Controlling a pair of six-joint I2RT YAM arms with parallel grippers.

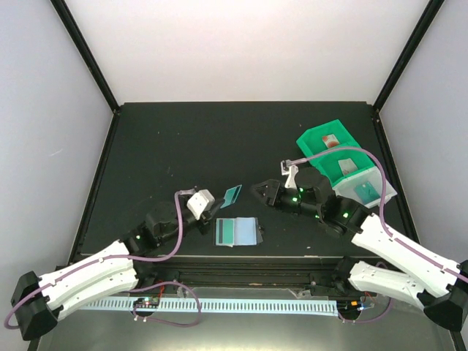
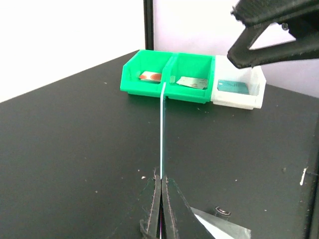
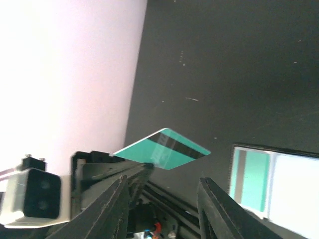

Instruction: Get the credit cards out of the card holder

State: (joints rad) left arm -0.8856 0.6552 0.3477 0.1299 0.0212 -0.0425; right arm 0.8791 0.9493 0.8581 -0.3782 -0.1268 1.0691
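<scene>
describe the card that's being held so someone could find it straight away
On the black table, look near the front edge, where the open card holder lies flat. Just behind it the left arm's fingers pinch a teal-green card clear of the surface. Unlike the cards lying in the bins on the right, it hangs in the air and shows a black stripe.

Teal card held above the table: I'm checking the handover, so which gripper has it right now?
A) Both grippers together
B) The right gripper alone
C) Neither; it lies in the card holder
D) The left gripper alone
D: the left gripper is shut on the edge of the teal card, while the right gripper stands open with its fingers apart from it.
</scene>
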